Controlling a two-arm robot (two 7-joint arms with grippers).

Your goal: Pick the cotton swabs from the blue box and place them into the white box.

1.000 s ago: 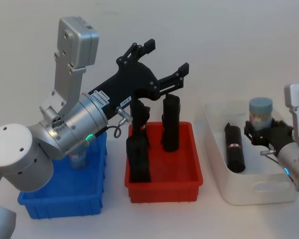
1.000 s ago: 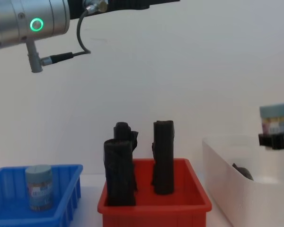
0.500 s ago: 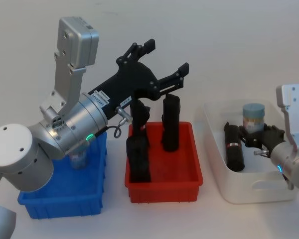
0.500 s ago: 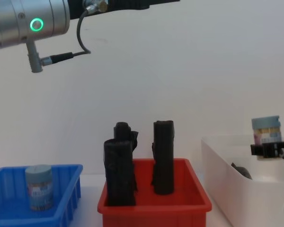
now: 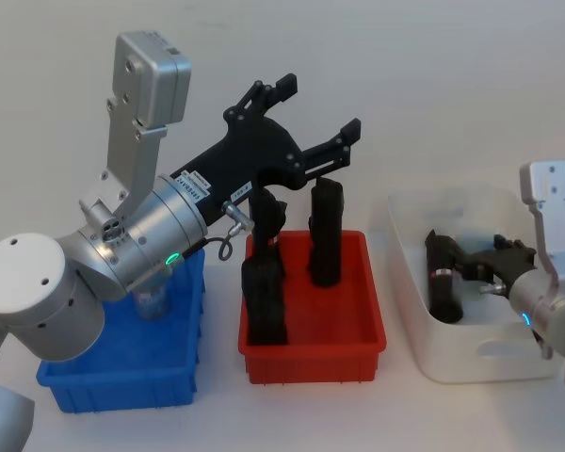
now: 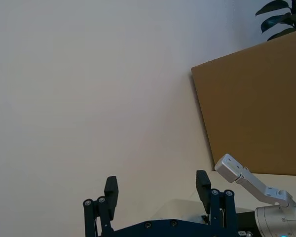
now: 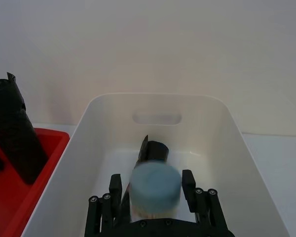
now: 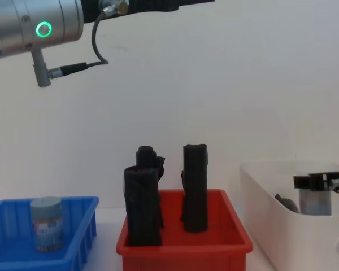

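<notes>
At the right of the head view the right gripper (image 5: pixel 477 271) has come down inside the white box (image 5: pixel 471 353): a second ago it held a tub of cotton swabs (image 7: pixel 155 185) above the rim, half a second ago it was lower, and now the chest view shows the tub sunk between the walls, near the box floor. The fingers (image 7: pixel 188 181) are opening at the tub's sides, so it is being released. A black roll (image 5: pixel 443 281) lies in the same box just beside the gripper. My reading is that the placement is almost done and lifting the hand away is what remains. The left gripper (image 5: pixel 318 118), fingers spread wide and holding nothing, hangs unchanged at the upper centre of the head view, above the red bin (image 5: pixel 313 344). Another tub (image 8: pixel 46 223) stands in the blue box (image 8: pixel 79 226) at lower left, waiting to be moved.
</notes>
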